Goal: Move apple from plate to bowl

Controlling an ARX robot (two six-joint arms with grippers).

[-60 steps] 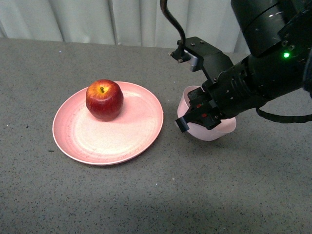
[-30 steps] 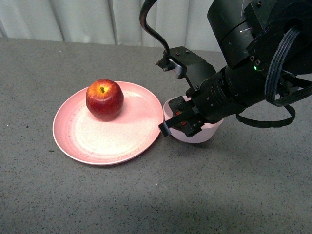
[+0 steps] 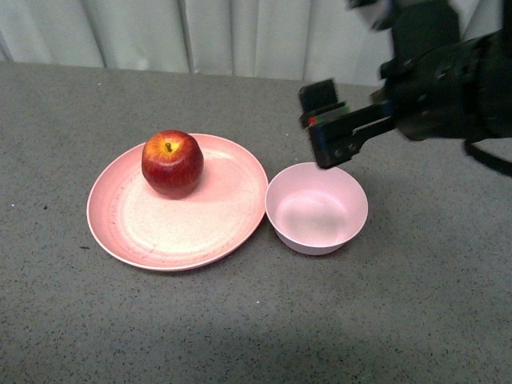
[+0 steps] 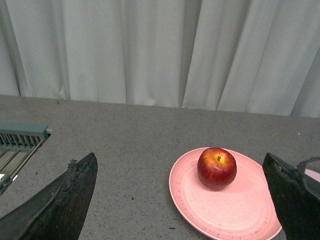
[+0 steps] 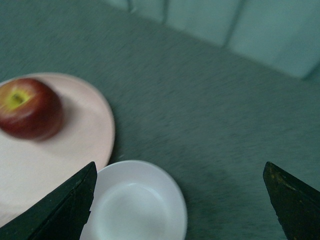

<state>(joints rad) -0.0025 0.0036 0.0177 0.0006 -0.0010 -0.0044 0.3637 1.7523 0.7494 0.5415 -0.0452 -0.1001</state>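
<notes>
Right fingers (image 5: 60,220) spread wide near bowl (image 3: 316,210), left fingers (image 4: 60,210) likewise; apple (image 3: 171,164) on plate (image 3: 160,232)

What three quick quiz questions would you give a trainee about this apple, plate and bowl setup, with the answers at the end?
1. True or false: the apple lies in the bowl.
2. In the front view, the bowl stands: A) on the plate; B) right beside the plate, on the robot's right of it; C) far behind the plate.
3. Fill in: the left gripper and right gripper both stand ___, holding nothing.

Key: 1 false, it sits on the plate; 2 B; 3 open.
</notes>
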